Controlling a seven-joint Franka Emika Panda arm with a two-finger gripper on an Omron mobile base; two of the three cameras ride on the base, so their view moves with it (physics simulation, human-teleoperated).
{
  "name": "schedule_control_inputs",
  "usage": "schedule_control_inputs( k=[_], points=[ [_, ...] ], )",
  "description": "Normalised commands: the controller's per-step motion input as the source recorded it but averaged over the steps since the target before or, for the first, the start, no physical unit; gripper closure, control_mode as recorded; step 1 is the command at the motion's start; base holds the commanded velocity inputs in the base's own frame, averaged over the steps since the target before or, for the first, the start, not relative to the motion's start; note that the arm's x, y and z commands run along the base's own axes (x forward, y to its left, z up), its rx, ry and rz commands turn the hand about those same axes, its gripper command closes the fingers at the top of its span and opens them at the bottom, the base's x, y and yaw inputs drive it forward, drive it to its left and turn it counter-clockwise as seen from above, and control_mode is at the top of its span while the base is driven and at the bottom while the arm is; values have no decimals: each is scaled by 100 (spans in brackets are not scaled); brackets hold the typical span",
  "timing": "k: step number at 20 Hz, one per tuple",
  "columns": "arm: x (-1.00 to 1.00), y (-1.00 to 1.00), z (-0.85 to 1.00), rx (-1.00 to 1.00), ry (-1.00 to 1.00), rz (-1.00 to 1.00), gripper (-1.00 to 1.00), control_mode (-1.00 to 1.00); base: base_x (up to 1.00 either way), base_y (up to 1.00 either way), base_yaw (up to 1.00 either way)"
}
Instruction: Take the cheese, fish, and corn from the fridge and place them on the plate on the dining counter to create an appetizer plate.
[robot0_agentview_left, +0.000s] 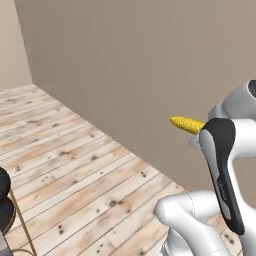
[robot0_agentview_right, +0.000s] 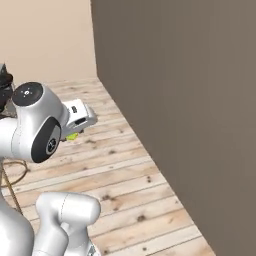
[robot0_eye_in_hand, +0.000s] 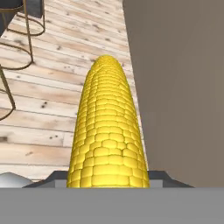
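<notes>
A domestic interior is suggested: pale wood-plank flooring (robot0_agentview_left: 75, 165) is laid throughout and is bounded by plain beige walls (robot0_agentview_left: 130, 65). Black stools on slim gold legs (robot0_eye_in_hand: 17, 39) are seen at the edge, hinting at a dining area.

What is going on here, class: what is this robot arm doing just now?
The white arm is carrying the corn in its claw, the yellow cob sticking out ahead of the hand, above a wooden floor beside a plain brown wall. Gold stool legs show at the edge. The plate and the counter are not visible from here, so the corn is not yet delivered.
</notes>
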Motion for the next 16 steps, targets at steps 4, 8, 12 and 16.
schedule_control_inputs(
  k=[4, 8, 12, 16],
  points=[
    [0, 0, 0, 0, 0, 0, 100, 100, 100, 2, 74],
    [0, 0, 0, 0, 0, 0, 100, 100, 100, 0, 70],
    [0, 0, 0, 0, 0, 0, 100, 100, 100, -3, 66],
    [0, 0, 0, 0, 0, 0, 100, 100, 100, -29, 63]
  ],
)
